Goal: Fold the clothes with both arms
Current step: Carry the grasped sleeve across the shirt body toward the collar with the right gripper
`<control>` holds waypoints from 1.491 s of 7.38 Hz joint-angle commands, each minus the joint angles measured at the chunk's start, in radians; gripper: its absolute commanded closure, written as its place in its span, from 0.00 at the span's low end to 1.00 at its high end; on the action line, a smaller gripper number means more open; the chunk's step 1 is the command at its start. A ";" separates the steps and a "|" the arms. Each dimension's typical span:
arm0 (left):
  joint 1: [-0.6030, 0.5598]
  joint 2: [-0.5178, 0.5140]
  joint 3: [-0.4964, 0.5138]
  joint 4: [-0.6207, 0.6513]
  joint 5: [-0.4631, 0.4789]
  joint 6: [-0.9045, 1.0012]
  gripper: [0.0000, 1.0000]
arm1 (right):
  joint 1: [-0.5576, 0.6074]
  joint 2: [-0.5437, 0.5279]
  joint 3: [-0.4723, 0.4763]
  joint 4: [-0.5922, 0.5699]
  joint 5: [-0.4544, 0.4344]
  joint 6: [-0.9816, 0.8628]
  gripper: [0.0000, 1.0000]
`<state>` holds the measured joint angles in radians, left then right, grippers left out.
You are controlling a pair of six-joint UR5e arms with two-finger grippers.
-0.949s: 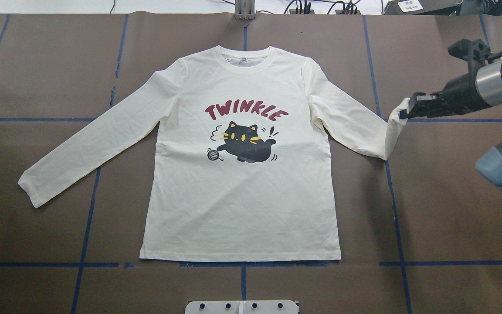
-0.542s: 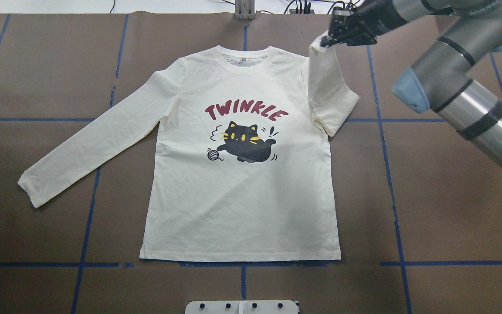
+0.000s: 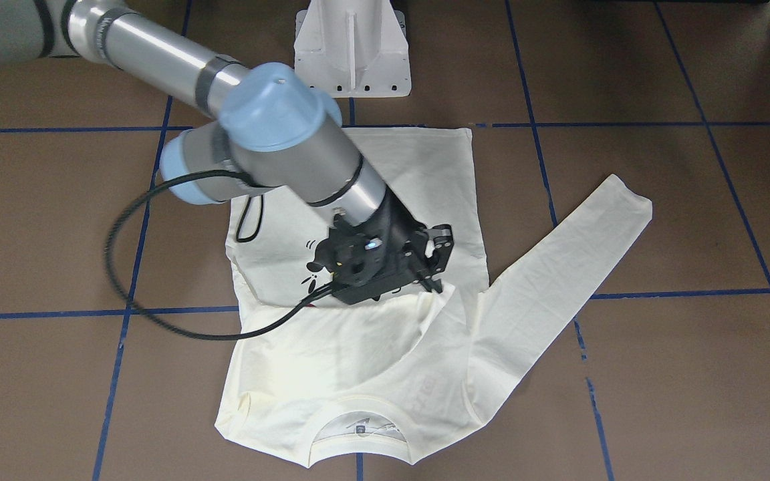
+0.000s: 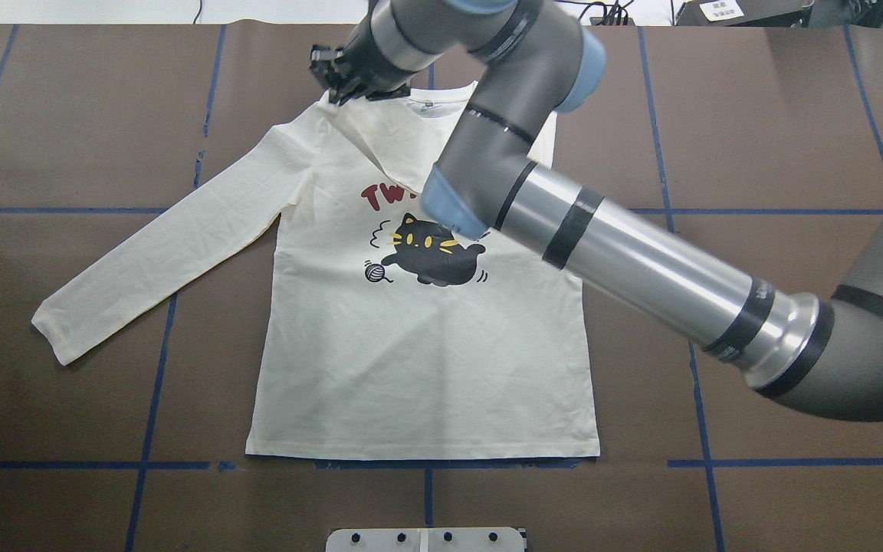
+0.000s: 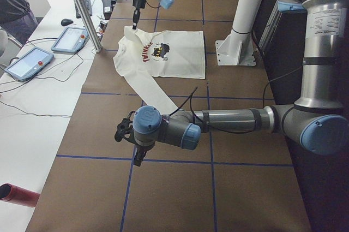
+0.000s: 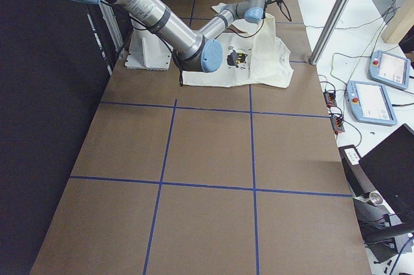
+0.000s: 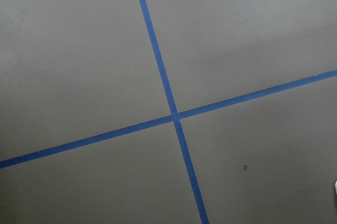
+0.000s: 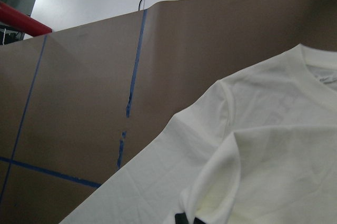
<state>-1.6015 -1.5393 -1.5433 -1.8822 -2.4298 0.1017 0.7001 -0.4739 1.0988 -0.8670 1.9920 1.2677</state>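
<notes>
1. T-shirt (image 4: pixel 411 360): flat on the table (image 4: pixel 794 115), cat print up; body spreads from the right gripper (image 4: pixel 338 92) toward the robot.
2. One sleeve (image 4: pixel 392 138) lies across the chest. Its cuff is pinched in the right gripper's closed fingers, above the opposite shoulder beside the collar.
3. Other sleeve (image 4: pixel 158 253) lies flat, reaching away from that gripper.
4. Left gripper (image 5: pixel 122 132): well apart from the shirt, over bare table; fingers wide open.
</notes>
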 commanded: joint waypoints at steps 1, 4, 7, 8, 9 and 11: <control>0.000 -0.001 0.000 0.000 0.000 -0.004 0.00 | -0.093 0.006 -0.017 0.003 -0.076 -0.016 1.00; 0.000 -0.001 0.002 0.000 -0.002 -0.004 0.00 | -0.129 0.011 -0.014 0.006 -0.076 -0.014 1.00; 0.000 -0.007 0.000 0.000 0.000 -0.002 0.00 | -0.192 0.003 -0.013 0.022 -0.134 -0.011 0.01; 0.000 -0.007 0.002 0.000 0.000 -0.001 0.00 | -0.206 -0.011 -0.016 0.020 -0.187 -0.010 0.00; 0.000 -0.007 0.002 0.000 0.000 -0.002 0.00 | -0.205 -0.014 -0.016 0.010 -0.193 0.001 0.00; 0.003 -0.012 0.002 -0.038 0.002 -0.067 0.00 | -0.170 -0.009 0.030 -0.176 -0.187 0.009 0.00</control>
<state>-1.6007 -1.5475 -1.5391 -1.8964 -2.4295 0.0834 0.5083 -0.4830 1.0959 -0.9194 1.8043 1.2737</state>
